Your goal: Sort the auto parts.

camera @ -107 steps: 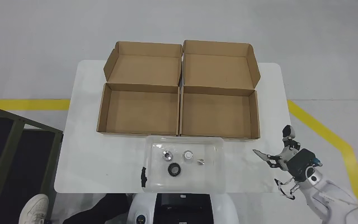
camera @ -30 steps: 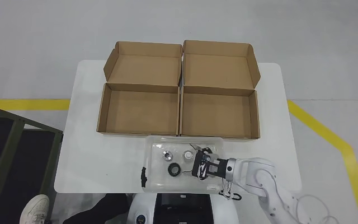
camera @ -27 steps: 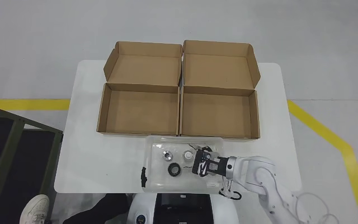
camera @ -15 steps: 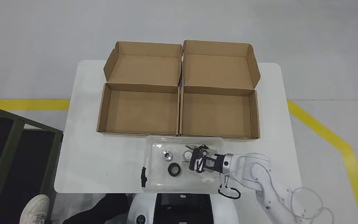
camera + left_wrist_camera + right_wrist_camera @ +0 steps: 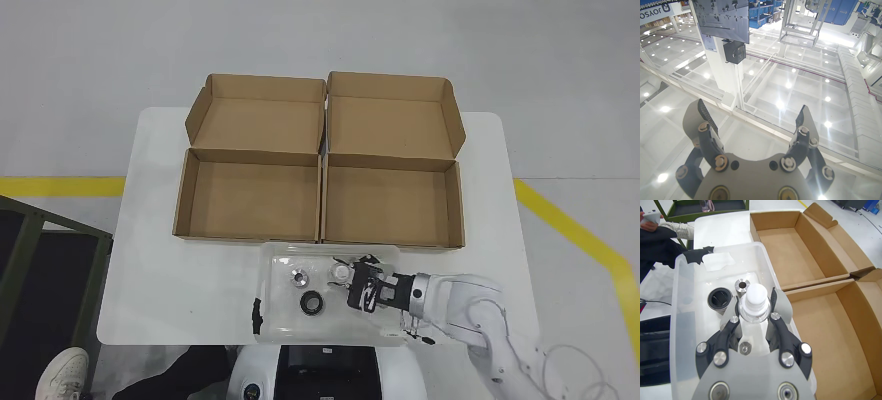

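Observation:
A clear plastic bin [image 5: 330, 247] stands at the table's near edge. In it my right gripper [image 5: 352, 283] [image 5: 754, 300] is shut on a white-capped clear part [image 5: 340, 271] [image 5: 755, 293], which stands upright between the fingers. Beside it in the bin are a black ring bearing [image 5: 313, 301] [image 5: 719, 299] and a silver bushing [image 5: 298, 276] [image 5: 742, 285]. A small silver part [image 5: 744, 348] lies under the gripper's palm. My left gripper [image 5: 751, 108] is open, holds nothing and points up at a ceiling.
Two open cardboard boxes, the left box [image 5: 247, 200] [image 5: 791, 251] and the right box [image 5: 390, 205] [image 5: 829, 332], stand side by side just beyond the bin with lids folded back. White table [image 5: 160, 270] lies bare on both sides of the bin.
The right arm came in from the table's right edge to the bin. Its fingers now grip the white-capped part, and over the last second the gripper shifted only slightly.

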Controlling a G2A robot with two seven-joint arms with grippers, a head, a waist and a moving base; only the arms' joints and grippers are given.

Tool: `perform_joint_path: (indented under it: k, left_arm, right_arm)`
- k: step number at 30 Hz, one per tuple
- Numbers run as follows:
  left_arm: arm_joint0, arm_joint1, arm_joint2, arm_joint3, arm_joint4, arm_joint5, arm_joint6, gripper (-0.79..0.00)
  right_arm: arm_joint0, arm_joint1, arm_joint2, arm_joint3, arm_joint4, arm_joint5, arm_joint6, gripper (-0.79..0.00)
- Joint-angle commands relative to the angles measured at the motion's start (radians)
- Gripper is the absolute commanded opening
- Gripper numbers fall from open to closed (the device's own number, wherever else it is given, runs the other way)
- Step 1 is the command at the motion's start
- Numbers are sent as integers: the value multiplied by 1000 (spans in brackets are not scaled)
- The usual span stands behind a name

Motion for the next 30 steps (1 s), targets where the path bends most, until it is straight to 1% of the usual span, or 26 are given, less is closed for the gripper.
perform_joint_path:
  k: [1, 5, 8, 12, 18, 23, 30]
  left_arm:
    - [0, 0, 0, 0, 0, 0, 0, 0]
    - [0, 0, 0, 0, 0, 0, 0, 0]
    - [0, 0, 0, 0, 0, 0, 0, 0]
    - [0, 0, 0, 0, 0, 0, 0, 0]
    - [0, 0, 0, 0, 0, 0, 0, 0]
    - [0, 0, 0, 0, 0, 0, 0, 0]
    - [0, 0, 0, 0, 0, 0, 0, 0]
  right_arm:
    - [-24, 2, 12, -29, 48, 14, -7, -785]
    - [-34, 4, 32, -29, 137, 20, -37, -785]
    - [-20, 3, 41, -11, 206, 26, -73, -785]
    - [18, -1, 51, 25, 266, 50, -134, -785]
    - [82, -8, 81, 52, 334, 123, -227, -785]
    - [119, -13, 107, 45, 391, 159, -280, -785]
    - [151, -14, 153, 0, 464, 181, -311, -785]
